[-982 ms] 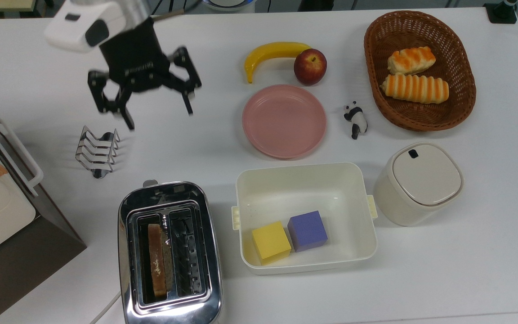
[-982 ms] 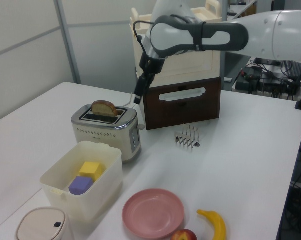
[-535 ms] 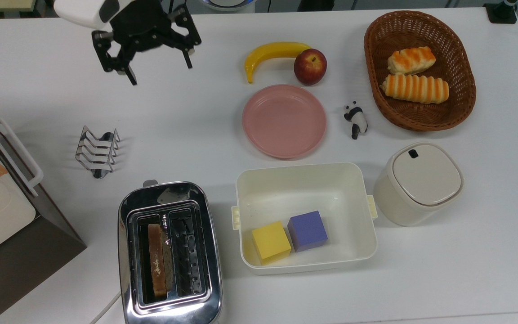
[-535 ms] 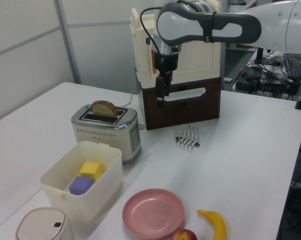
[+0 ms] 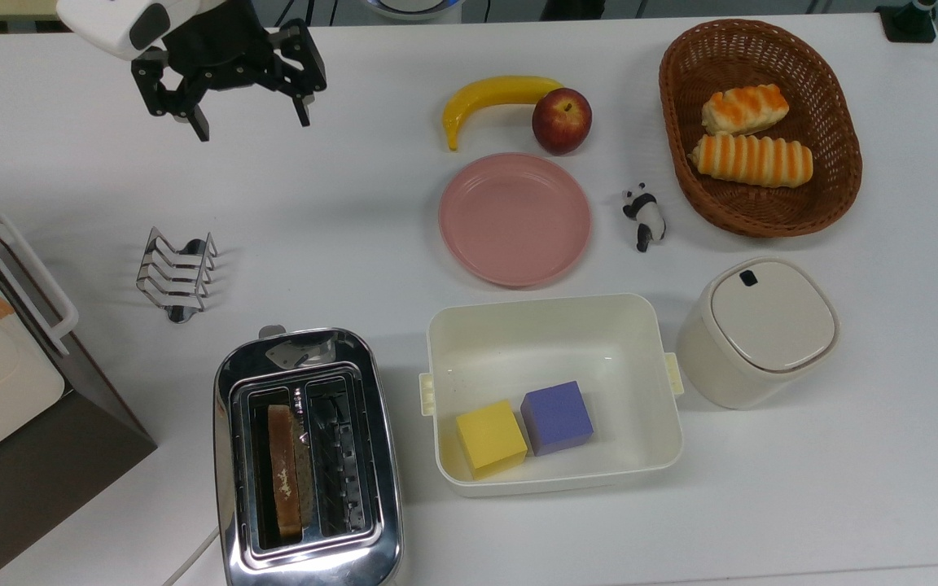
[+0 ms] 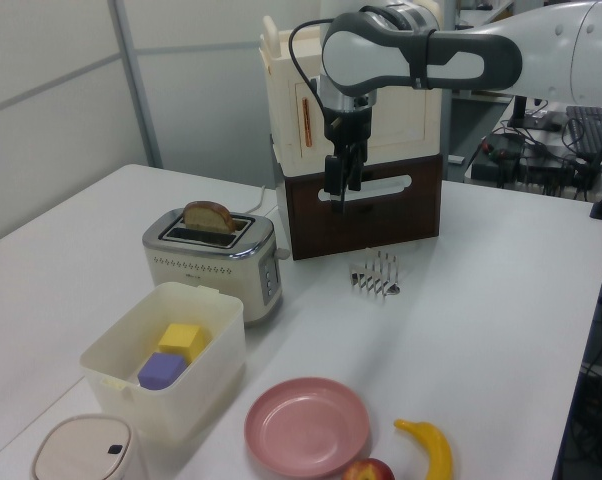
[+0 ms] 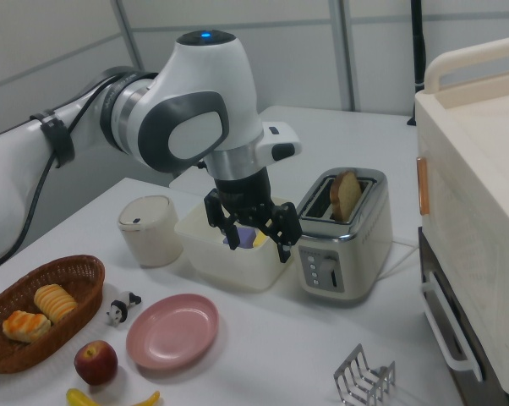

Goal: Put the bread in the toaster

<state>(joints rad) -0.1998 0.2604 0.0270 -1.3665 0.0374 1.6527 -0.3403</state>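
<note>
One flat brown wholemeal bread slice point(image 5: 283, 470) stands in the top view's left slot of the shiny chrome two-slot toaster point(image 5: 306, 464), black two-finger gripper point(image 5: 247, 114) well apart, jaws wide and empty; risk: slice sits proud, could tip if bumped.

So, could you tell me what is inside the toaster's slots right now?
The bread stands in one slot of the toaster, its rounded top poking out; its lower part is hidden. The other slot shows bare wire grid.
</note>
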